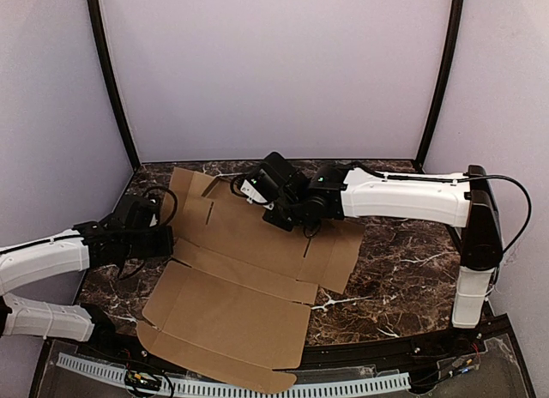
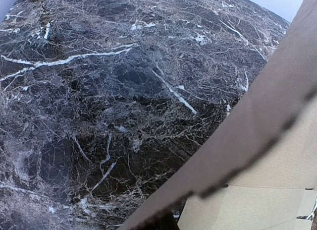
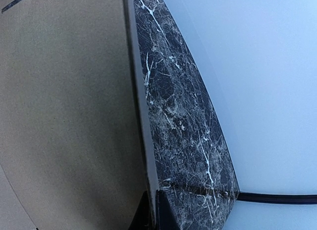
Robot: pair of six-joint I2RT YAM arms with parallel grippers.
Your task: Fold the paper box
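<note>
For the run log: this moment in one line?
flat brown cardboard sheet: unfolded, on dark marble table; left gripper: shut on left edge; right gripper: shut on far edge

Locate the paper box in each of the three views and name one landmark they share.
Top external: the paper box spreads from the picture's centre down toward the bottom edge.
Left wrist: the paper box fills the lower right, its edge running diagonally.
Right wrist: the paper box covers the left half.
Shared landmark: the dark marble table, visible beside the cardboard in all three.
</note>
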